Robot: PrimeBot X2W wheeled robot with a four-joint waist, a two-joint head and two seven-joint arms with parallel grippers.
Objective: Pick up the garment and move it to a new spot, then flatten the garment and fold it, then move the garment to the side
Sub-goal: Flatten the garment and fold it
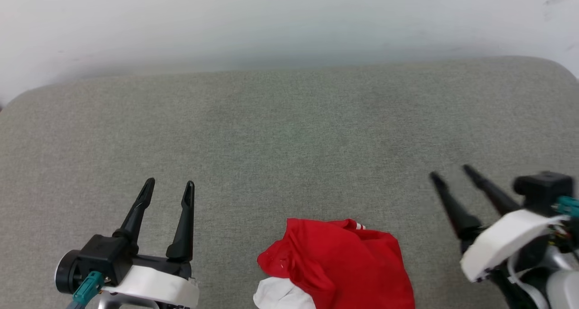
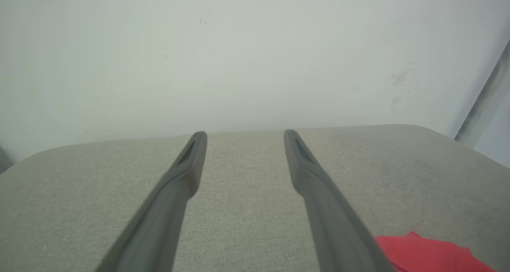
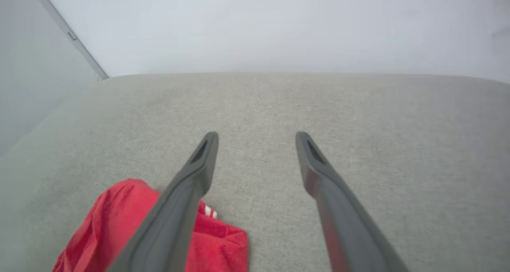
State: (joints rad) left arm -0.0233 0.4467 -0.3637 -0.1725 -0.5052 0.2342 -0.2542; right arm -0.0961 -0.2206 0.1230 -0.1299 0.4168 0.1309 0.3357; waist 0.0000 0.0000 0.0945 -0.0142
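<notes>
The garment (image 1: 337, 263), a red jersey shirt with a white sleeve end showing at its lower left, lies crumpled at the near middle of the grey cushioned surface (image 1: 289, 132). Its red cloth also shows in the left wrist view (image 2: 430, 254) and in the right wrist view (image 3: 107, 228). My left gripper (image 1: 169, 184) stands open to the left of the garment, apart from it, nothing between its fingers. My right gripper (image 1: 450, 172) is open to the right of the garment, raised and slightly blurred, holding nothing.
A pale wall (image 1: 289, 24) rises right behind the grey surface's far edge. The surface has rounded far corners (image 1: 556, 67). In the right wrist view a grey wall edge strip (image 3: 67, 35) runs at the upper left.
</notes>
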